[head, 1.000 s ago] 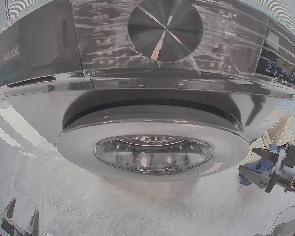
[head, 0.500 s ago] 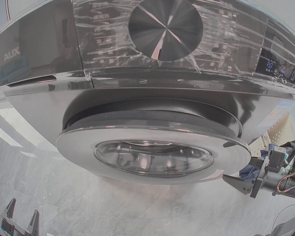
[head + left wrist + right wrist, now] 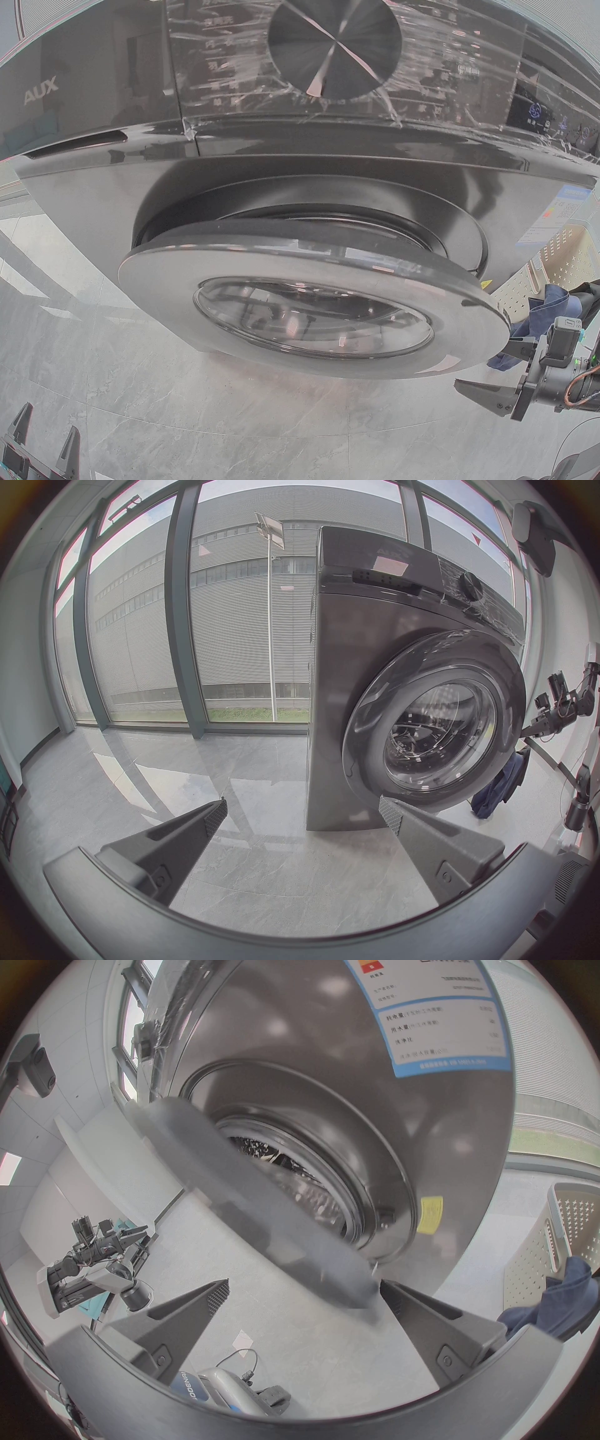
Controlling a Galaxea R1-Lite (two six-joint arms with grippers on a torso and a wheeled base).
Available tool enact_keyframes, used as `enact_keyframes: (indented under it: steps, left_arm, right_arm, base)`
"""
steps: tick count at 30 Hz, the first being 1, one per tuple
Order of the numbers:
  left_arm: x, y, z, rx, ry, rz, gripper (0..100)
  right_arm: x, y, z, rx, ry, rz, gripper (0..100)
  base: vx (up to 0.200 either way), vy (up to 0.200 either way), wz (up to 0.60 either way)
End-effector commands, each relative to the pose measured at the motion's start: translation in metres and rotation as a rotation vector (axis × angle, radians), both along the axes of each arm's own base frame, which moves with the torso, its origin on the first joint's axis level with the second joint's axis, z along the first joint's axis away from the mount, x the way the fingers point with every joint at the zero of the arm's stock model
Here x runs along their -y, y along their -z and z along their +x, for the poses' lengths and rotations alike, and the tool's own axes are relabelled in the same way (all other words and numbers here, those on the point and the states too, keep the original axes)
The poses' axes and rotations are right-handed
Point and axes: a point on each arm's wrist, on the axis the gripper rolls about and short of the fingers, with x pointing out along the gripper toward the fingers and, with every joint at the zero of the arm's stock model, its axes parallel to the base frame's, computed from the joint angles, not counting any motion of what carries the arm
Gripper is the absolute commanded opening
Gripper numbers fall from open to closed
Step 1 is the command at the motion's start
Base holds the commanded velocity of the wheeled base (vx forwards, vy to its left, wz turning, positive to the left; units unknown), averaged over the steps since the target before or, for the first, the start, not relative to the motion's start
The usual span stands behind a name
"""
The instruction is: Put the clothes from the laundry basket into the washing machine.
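The dark grey washing machine (image 3: 312, 162) fills the head view. Its round glass door (image 3: 312, 312) stands partly swung out, and the drum (image 3: 294, 1172) shows behind it. My right gripper (image 3: 484, 365) is open at the door's right edge. In the right wrist view the door's rim (image 3: 281, 1222) runs between that gripper's (image 3: 300, 1285) fingers. To the right of the machine stands the beige laundry basket (image 3: 562, 262), with a blue garment (image 3: 540, 315) draped over its side. My left gripper (image 3: 47, 431) is open, low at the left, far from the door.
The light tiled floor (image 3: 219, 400) lies open in front of the machine. Tall windows (image 3: 187, 624) stand beyond its left side. The basket (image 3: 562, 1235) and the blue garment (image 3: 562, 1304) sit close to the machine's right side.
The door has swung out from nearly shut to partly open. My right gripper has dropped lower at the door's right edge. The head view has shifted slightly. The left gripper is unmoved.
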Motion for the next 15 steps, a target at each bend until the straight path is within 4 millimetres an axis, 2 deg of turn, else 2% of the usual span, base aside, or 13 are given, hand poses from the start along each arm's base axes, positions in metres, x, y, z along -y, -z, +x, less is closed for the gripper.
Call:
enact_keyframes:
  steps: [1, 6, 13, 15]
  left_arm:
    - [0.0, 0.005, 0.0, -0.002, 0.0, -0.001, 100]
    - [0.0, 0.005, 0.0, -0.002, 0.0, -0.001, 100]
    - [0.0, 0.005, 0.0, -0.002, 0.0, -0.001, 100]
    - [0.0, 0.005, 0.0, -0.002, 0.0, -0.001, 100]
  right_arm:
    - [0.001, 0.003, -0.003, -0.009, -0.009, -0.006, 100]
    - [0.002, 0.01, -0.008, -0.013, -0.028, -0.028, 100]
    - [0.0, -0.008, 0.01, 0.027, 0.034, 0.007, 100]
    - [0.0, -0.008, 0.014, 0.021, 0.047, 0.004, 100]
  base:
    - [0.0, 0.0, 0.0]
    - [0.0, 0.0, 0.0]
    - [0.0, 0.0, 0.0]
    - [-0.2, 0.0, 0.0]
